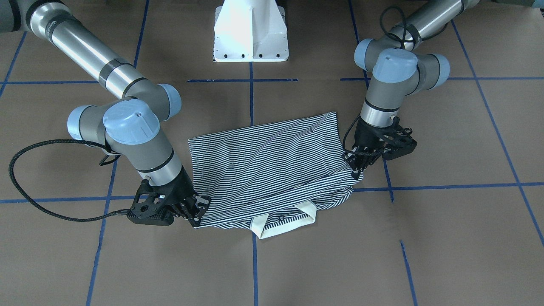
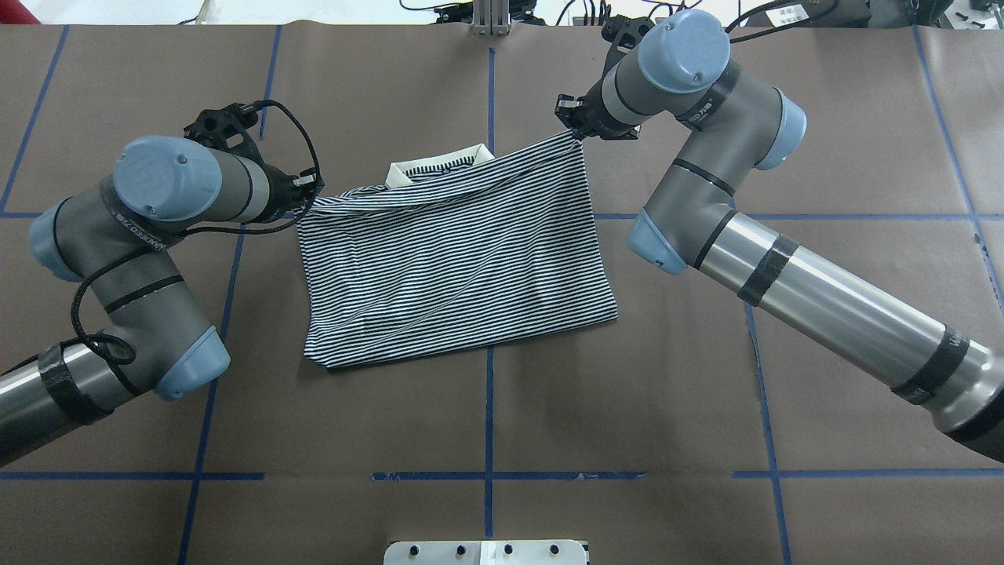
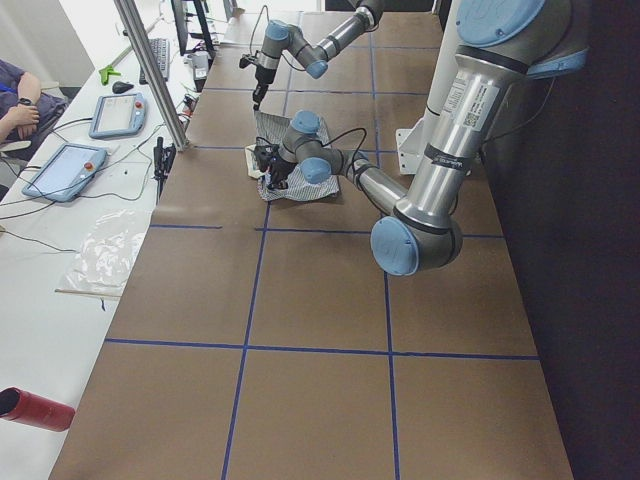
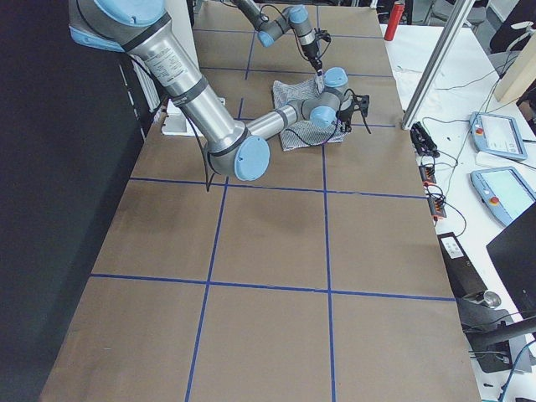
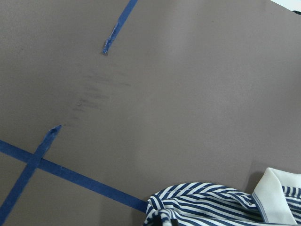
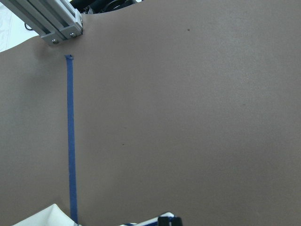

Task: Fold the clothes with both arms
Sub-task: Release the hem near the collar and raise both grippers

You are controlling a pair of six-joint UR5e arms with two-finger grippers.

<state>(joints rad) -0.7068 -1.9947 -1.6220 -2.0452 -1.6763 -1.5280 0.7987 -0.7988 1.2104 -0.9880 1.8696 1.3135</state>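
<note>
The striped polo shirt (image 2: pixel 455 259) lies folded in half on the brown table, and its cream collar (image 2: pixel 439 163) peeks out at the far edge. It also shows in the front view (image 1: pixel 272 170). My left gripper (image 2: pixel 304 195) is shut on the folded layer's far left corner. My right gripper (image 2: pixel 576 129) is shut on the far right corner and holds it slightly off the table. In the front view the left gripper (image 1: pixel 356 165) is on the right and the right gripper (image 1: pixel 196 212) on the left. The left wrist view shows bunched stripes (image 5: pixel 202 202) and the collar (image 5: pixel 277 193).
The white pedestal base (image 1: pixel 250 34) stands at the robot's side of the table. Blue tape lines (image 2: pixel 489 408) cross the brown surface. An aluminium post (image 6: pixel 47 21) rises at the far edge. Tablets (image 3: pixel 65 170) lie on the side desk beyond the table.
</note>
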